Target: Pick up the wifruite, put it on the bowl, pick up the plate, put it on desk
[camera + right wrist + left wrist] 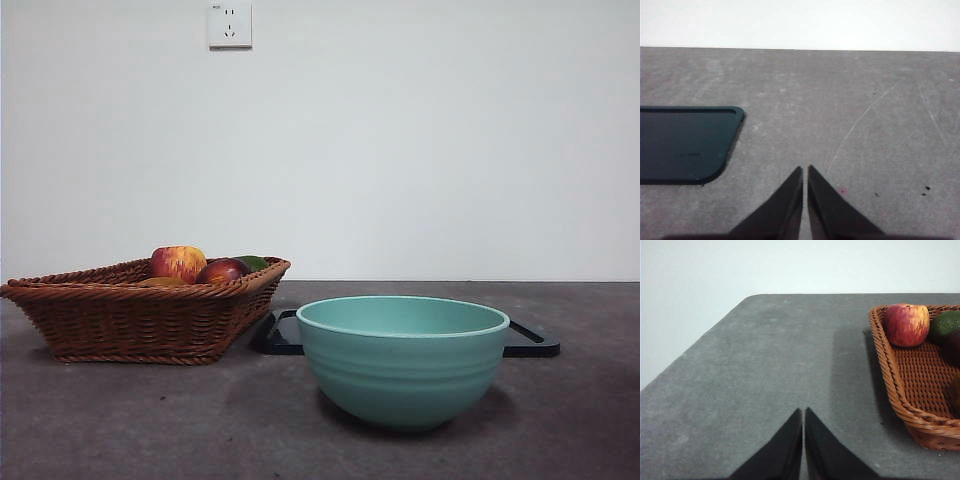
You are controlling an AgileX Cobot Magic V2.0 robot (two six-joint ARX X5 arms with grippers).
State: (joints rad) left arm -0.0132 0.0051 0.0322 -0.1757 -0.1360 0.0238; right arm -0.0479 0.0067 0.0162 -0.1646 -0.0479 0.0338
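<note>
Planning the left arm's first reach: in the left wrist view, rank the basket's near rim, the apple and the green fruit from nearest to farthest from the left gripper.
From the left gripper:
1. Wicker basket, near rim, closest.
2. Apple, inside at the basket's far corner.
3. Green fruit, beside the apple, farther off.

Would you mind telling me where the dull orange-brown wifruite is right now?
In the front view, the dull orange-brown wifruite lies low in the brown wicker basket at left, just below the red-and-yellow apple and beside the dark red fruit.

On the desk (120,420), the basket (130,320) holding fruit sits left; the bowl (402,360) stands right, before the plate (530,342).
</note>
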